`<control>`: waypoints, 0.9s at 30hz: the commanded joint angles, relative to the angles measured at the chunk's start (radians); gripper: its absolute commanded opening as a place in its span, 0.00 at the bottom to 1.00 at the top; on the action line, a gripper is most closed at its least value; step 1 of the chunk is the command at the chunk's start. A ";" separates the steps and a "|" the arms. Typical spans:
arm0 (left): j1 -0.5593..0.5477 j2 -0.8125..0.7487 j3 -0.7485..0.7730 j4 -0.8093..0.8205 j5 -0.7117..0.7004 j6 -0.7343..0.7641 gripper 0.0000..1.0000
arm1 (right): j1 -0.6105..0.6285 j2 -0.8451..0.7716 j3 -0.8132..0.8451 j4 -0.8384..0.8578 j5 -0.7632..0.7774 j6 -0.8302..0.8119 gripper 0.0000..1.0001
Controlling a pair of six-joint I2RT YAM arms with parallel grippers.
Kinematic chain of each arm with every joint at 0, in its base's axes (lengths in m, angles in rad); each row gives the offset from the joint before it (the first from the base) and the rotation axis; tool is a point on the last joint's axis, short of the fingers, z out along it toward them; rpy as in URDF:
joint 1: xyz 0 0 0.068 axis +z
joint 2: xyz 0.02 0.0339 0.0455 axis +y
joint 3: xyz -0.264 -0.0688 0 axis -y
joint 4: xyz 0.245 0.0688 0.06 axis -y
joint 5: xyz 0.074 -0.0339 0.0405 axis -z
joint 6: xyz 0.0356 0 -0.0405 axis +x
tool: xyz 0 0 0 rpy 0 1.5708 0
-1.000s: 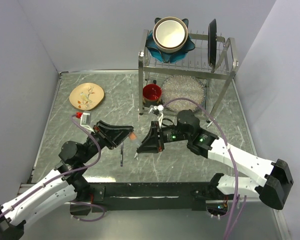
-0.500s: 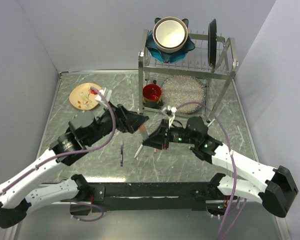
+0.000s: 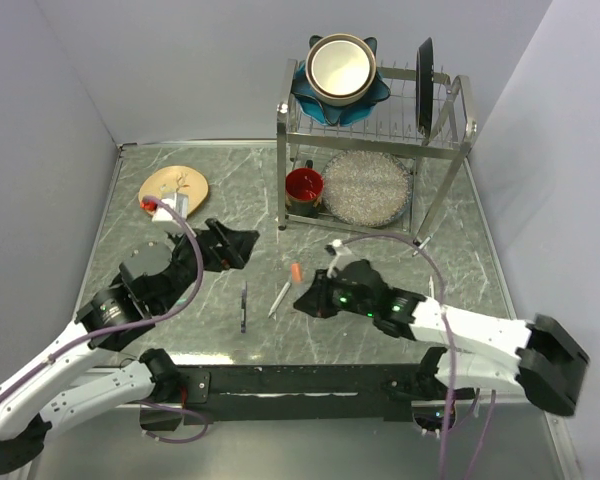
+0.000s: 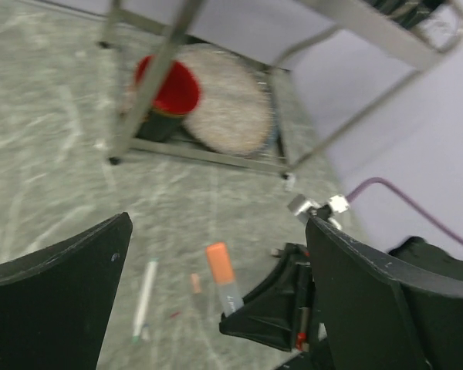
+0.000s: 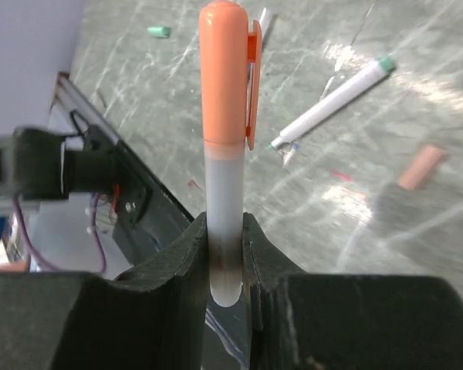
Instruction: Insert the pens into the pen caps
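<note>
Right fingers [image 5: 170, 262]: clamped on the grey barrel of a pen [image 5: 220, 193]. An orange cap [image 5: 225, 77] is already seated on it and points away from the wrist.
Left fingers [image 4: 62, 301]: spread wide, nothing held, hung over the left half of the desk [image 3: 310, 340].
Next pen: a white pen [image 3: 280, 298] lies flat on the desk just left of the right fingers, between the two arms. Its long axis runs near-left to far-right and no cap is on it. The right arm is judged nearer.
Black pen [image 3: 244, 307]: laid flat, axis near to far, nearer the left arm.
Teal cap [image 5: 158, 31]: loose on the desk, seen from the right wrist and also made out from above.
Unclear: a salmon piece [image 5: 420, 166] lies beside the white pen; whether it is a cap cannot be told. The left wrist view is blurred.
</note>
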 commanded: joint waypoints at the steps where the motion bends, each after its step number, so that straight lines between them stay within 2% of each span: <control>1: -0.004 -0.075 -0.052 -0.054 -0.166 0.003 0.99 | 0.063 0.182 0.159 -0.022 0.166 0.175 0.05; 4: -0.004 -0.124 -0.074 -0.077 -0.203 -0.015 0.99 | 0.097 0.302 0.230 0.007 0.190 0.247 0.07; 12: -0.004 -0.186 -0.080 -0.147 -0.275 -0.069 0.99 | 0.140 0.580 0.422 -0.042 0.230 0.309 0.12; 20: -0.004 -0.186 -0.065 -0.201 -0.321 -0.098 0.99 | 0.190 0.698 0.503 -0.143 0.296 0.324 0.16; 27: -0.004 -0.186 -0.069 -0.190 -0.318 -0.108 0.99 | 0.224 0.739 0.545 -0.241 0.353 0.352 0.32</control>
